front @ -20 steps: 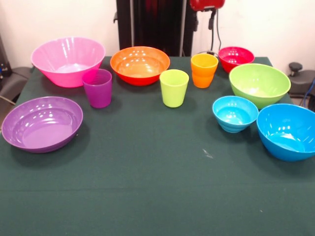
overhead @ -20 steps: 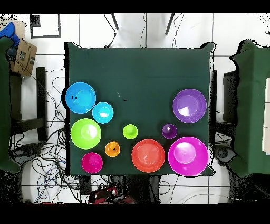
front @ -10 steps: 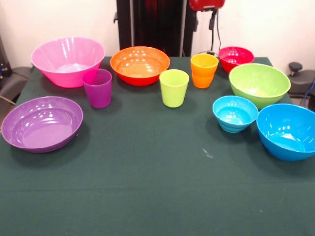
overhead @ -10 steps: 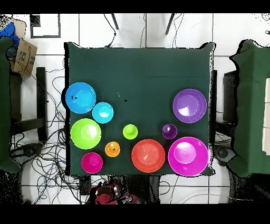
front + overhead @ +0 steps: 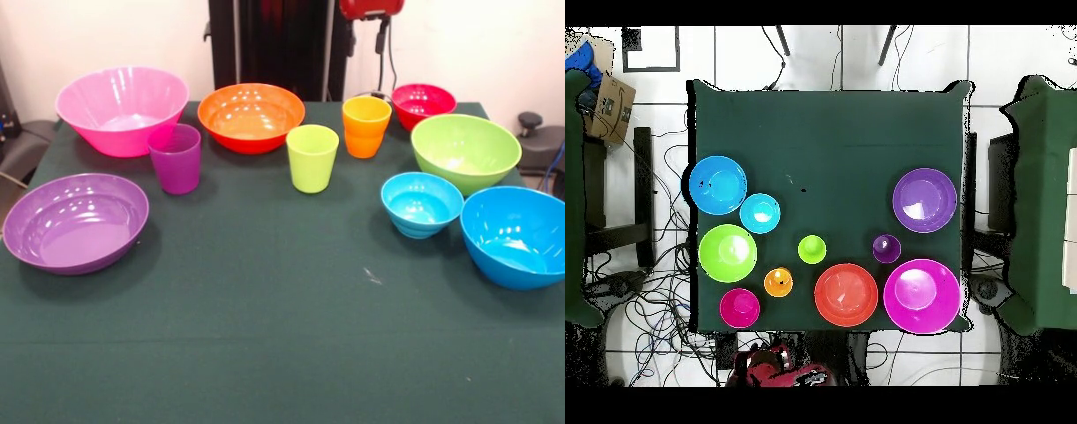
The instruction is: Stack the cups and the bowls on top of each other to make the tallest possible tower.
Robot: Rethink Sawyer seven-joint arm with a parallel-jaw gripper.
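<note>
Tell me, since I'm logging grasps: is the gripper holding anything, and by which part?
Nothing is held. All cups and bowls sit free on the table, none stacked. Only a red part of the arm and its black gripper fingers show, above the orange cup.

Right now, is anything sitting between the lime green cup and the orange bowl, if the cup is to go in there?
Nothing visible does. The lime green cup stands just beside the orange bowl, with only bare table between them.

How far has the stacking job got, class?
Nothing is stacked: every cup, like the purple cup, and every bowl, like the pink bowl, stands apart on the table. Nothing is in hand; the red arm sits drawn back. The whole job remains.
</note>
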